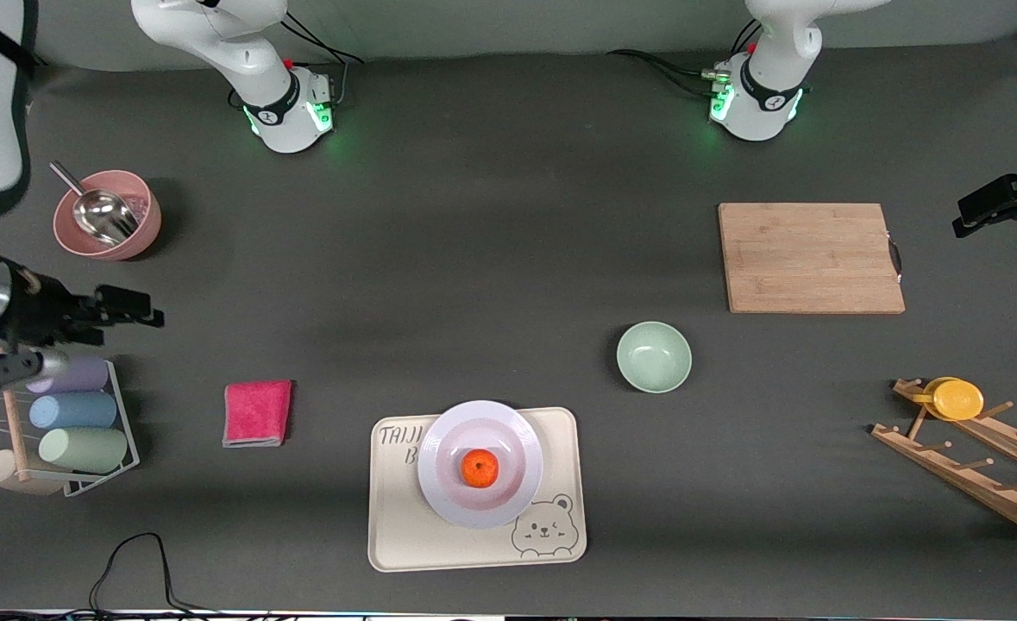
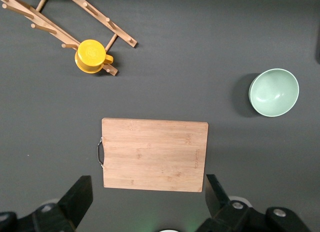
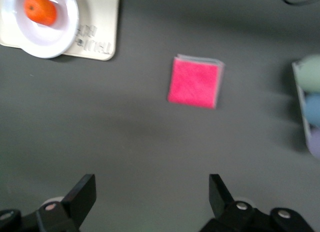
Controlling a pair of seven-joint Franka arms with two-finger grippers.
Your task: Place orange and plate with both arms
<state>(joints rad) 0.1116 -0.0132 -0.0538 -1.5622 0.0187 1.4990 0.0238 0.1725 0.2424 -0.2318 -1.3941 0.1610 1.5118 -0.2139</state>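
The orange [image 1: 480, 467] lies in the middle of the white plate [image 1: 436, 490], which rests on a beige bear-print tray [image 1: 404, 535] near the table's front edge. In the right wrist view the orange [image 3: 40, 9] and the plate [image 3: 52, 39] show at a corner. My right gripper [image 3: 152, 197] is open and empty, up over bare table between a pink bowl and a cup rack; it also shows in the front view [image 1: 133, 309]. My left gripper [image 3: 150, 197] [image 1: 987, 207] is open and empty, up beside the cutting board at the left arm's end.
A wooden cutting board [image 1: 810, 257], a mint-green bowl [image 1: 654, 356] and a wooden peg rack with a yellow cup [image 1: 955, 399] lie toward the left arm's end. A pink cloth [image 1: 257, 413], a rack of cups [image 1: 77, 427] and a pink bowl with a scoop [image 1: 107, 216] lie toward the right arm's end.
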